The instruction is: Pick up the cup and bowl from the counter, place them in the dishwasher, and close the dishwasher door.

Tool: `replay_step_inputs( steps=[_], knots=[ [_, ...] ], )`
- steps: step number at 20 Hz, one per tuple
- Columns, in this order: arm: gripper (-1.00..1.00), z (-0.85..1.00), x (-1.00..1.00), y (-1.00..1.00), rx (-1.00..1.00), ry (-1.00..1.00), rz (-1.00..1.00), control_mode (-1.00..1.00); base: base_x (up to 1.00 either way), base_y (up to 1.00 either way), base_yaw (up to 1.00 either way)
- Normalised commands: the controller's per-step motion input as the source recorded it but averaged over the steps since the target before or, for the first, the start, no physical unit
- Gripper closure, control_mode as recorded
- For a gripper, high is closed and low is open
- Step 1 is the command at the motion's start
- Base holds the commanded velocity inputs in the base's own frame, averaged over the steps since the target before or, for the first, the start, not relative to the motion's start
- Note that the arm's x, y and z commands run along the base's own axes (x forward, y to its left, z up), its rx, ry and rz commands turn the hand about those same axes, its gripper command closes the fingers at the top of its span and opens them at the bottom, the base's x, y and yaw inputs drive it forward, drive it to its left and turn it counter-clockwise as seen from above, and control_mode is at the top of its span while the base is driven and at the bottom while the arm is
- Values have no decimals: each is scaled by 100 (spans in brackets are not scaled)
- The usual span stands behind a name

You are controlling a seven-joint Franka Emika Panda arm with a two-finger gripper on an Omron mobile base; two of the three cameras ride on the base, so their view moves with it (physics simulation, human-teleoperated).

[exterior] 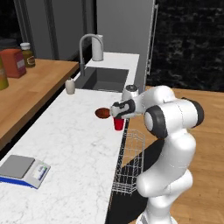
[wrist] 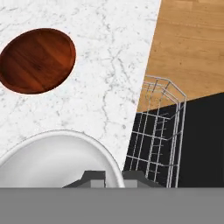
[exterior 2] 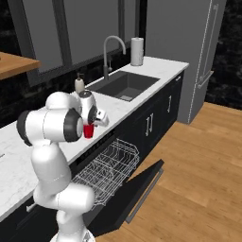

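Marble counter [exterior: 74,144], rack [exterior 2: 106,168] pulled out below.
Your gripper [exterior: 117,114] is clamped on the cup [exterior: 118,124]; bowl [wrist: 37,60] just beyond the jaws.

Your arm [exterior: 173,131] is folded forward with the wrist bent down, and your gripper [exterior: 118,117] points downward, its fingers [wrist: 94,177] pinched onto the rim of the cup [exterior: 118,124] between them.

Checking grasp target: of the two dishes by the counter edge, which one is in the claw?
The red cup, white inside, with the claw shut on its rim. The dark reddish-brown bowl sits free on the counter beside it.
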Motion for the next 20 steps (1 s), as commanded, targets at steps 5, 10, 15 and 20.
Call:
replay_step_inputs(
  steps=[5,10,15,20],
  knots=[
    [100,18,-74,-56,8,-20,-1,-100,0,0,0],
    [100,18,-64,-42,11,-13,0,-100,0,0,0],
    [100,28,-36,-44,13,-3,5,-100,0,0,0],
    [100,29,-13,-30,8,0,11,-100,0,0,0]
  ],
)
